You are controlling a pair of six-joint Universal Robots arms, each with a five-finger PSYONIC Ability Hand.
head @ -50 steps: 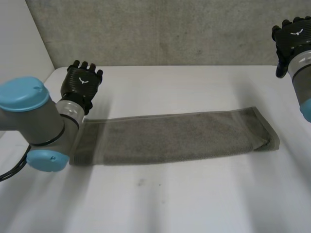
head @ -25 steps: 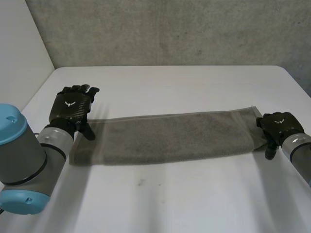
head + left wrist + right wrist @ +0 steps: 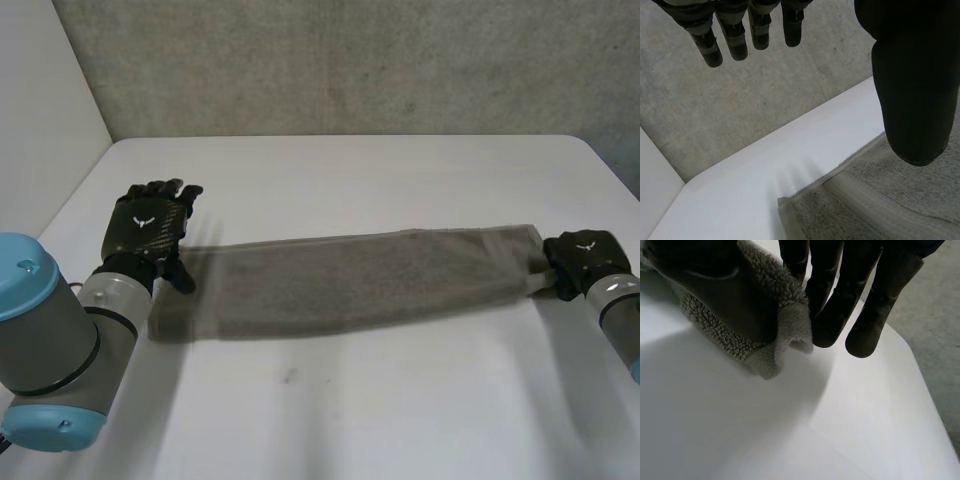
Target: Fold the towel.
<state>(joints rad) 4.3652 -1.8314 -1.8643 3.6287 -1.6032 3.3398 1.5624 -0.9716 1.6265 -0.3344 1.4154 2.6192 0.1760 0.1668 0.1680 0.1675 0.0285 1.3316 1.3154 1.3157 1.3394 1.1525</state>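
A grey towel [image 3: 350,280], folded into a long narrow strip, lies across the white table [image 3: 400,400]. My left hand [image 3: 148,225] hovers over the towel's left end, open, holding nothing. In the left wrist view its straight fingers [image 3: 735,30] and thumb [image 3: 912,75] hang above that end of the towel [image 3: 880,200]. My right hand [image 3: 580,258] is at the strip's right end. In the right wrist view the bunched end of the towel [image 3: 765,340] is pinched between the thumb [image 3: 705,285] and the curled fingers [image 3: 840,295].
A grey concrete wall [image 3: 350,60] runs behind the table, and a white panel [image 3: 40,90] stands at the left. The table's right edge [image 3: 880,405] passes close by my right hand. A small dark speck [image 3: 290,376] marks the tabletop in front of the towel.
My right hand came down from the upper right to the towel's right end and shut on it, bunching that end. My left hand moved down over the left end and then stayed.
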